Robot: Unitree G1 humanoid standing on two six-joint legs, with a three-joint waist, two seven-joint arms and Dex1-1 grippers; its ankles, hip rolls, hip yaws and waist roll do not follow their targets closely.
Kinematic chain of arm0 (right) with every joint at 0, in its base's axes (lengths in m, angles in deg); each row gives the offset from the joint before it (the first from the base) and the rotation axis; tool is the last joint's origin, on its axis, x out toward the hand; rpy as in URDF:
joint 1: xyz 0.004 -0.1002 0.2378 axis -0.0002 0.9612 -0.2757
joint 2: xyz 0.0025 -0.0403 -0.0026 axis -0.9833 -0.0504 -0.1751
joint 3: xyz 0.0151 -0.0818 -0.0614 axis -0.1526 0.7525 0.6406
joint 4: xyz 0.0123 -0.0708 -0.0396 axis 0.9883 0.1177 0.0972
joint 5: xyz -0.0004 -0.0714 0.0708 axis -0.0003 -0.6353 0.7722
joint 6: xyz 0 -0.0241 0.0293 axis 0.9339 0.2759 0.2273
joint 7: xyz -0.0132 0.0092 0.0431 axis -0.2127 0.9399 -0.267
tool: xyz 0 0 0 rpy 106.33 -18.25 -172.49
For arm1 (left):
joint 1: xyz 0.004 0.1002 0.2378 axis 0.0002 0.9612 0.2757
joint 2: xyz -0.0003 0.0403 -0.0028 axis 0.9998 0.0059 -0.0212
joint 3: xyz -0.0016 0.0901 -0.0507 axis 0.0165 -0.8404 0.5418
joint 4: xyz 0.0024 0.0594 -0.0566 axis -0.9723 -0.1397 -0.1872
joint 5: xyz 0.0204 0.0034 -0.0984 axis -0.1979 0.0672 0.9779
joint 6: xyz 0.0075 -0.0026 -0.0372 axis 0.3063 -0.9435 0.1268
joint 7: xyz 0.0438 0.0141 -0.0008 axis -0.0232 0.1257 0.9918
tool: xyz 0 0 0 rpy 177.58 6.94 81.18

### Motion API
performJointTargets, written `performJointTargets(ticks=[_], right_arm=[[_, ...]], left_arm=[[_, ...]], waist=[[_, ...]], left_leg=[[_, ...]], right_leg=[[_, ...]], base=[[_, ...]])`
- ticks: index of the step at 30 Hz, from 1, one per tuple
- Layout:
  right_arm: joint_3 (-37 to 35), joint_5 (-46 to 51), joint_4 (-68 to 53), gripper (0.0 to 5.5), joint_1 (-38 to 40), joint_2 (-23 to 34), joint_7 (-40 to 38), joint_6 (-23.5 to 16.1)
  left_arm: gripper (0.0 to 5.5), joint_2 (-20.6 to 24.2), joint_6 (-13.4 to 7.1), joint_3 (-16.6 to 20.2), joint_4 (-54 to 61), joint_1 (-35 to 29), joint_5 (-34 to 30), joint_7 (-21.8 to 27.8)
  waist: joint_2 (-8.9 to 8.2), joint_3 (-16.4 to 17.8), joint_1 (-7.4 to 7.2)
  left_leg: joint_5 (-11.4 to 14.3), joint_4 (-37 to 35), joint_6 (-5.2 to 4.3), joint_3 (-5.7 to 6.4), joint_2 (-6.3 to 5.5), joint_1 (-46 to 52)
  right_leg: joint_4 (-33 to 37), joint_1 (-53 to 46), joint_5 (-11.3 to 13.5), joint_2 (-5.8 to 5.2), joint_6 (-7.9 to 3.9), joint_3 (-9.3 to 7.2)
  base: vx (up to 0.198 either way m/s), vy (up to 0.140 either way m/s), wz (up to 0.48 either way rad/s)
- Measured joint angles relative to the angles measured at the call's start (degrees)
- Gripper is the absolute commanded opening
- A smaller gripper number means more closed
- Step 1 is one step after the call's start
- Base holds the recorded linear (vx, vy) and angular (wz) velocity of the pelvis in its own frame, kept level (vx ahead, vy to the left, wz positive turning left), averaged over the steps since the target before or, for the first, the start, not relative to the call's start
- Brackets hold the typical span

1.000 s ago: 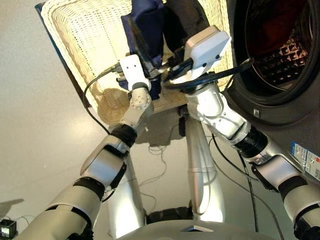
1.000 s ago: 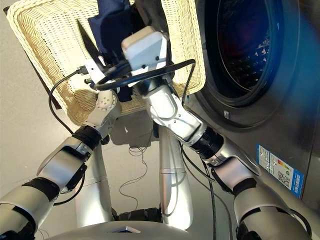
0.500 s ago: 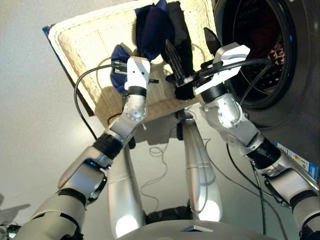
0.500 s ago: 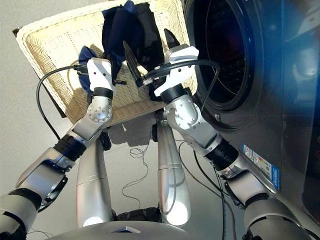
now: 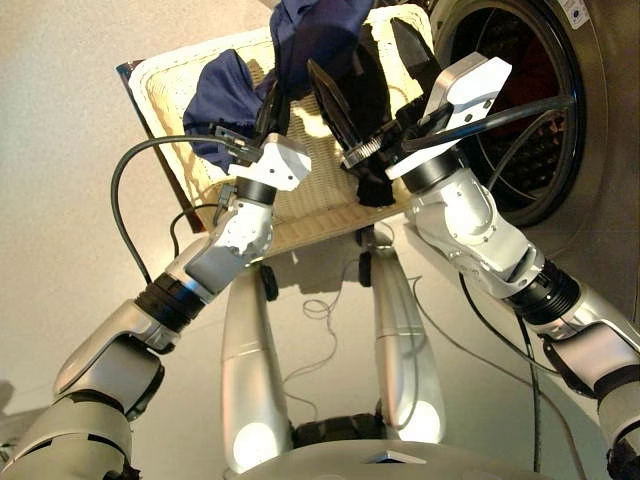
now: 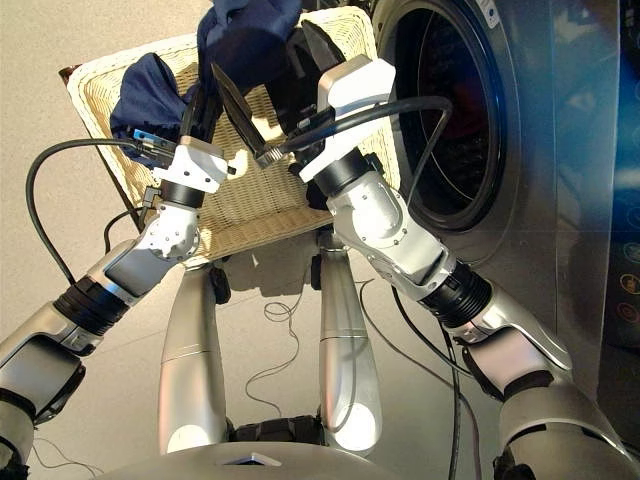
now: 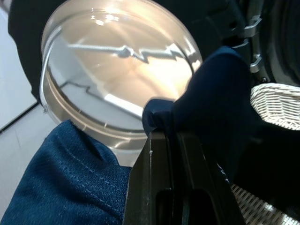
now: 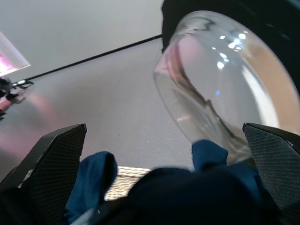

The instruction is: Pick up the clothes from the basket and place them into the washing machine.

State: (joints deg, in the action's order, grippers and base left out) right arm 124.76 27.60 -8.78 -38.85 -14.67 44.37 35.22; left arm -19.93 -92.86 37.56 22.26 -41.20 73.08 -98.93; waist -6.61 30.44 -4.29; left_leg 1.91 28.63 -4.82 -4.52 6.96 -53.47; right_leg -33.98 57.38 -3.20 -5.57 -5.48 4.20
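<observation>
Since half a second ago the navy garment (image 5: 310, 35) has risen out of the basket (image 5: 180, 80), lifted by the left gripper (image 5: 272, 105), whose fingers are pinched together on its cloth. Its upper part runs past the top of the head views, while a second navy lobe hangs low over the basket's left rim. The black garment (image 5: 368, 80) lies just beside it, partly hidden behind the right gripper (image 5: 365, 90), whose two fingers (image 8: 51, 154) stand wide apart and hold nothing. The washing machine (image 6: 520, 150) stands to the right, its drum dark, and the coral-red garment cannot be made out. Its glass door (image 7: 112, 65) shows behind the cloth in both wrist views.
</observation>
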Motion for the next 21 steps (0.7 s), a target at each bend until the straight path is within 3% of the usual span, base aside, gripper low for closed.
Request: performJointTargets(ticks=[9,21], right_arm=[[1.7,4.8,0.0,5.50,-3.6,-2.5,0.0,-1.1],[0.1,6.7,0.3,5.50,-1.4,-4.7,-2.9,-2.5]], left_arm=[[0.00,0.5,0.0,0.0,2.6,-1.3,-2.6,-1.3],[0.00,0.1,0.0,0.2,8.6,-1.8,-8.9,-6.4]], waist=[[0.03,0.0,0.63],[0.07,0.0,1.37]], left_leg=[[-0.1,-0.3,-0.08,0.08,-0.01,0.0],[-0.3,-0.6,-0.21,0.72,-0.10,-0.4]], right_leg=[[0.1,0.0,0.0,-0.04,0.01,-0.11],[0.2,0.2,-0.1,-0.45,0.11,-0.80]], base=[[0.000,0.000,0.000],[0.000,0.000,0.000]])
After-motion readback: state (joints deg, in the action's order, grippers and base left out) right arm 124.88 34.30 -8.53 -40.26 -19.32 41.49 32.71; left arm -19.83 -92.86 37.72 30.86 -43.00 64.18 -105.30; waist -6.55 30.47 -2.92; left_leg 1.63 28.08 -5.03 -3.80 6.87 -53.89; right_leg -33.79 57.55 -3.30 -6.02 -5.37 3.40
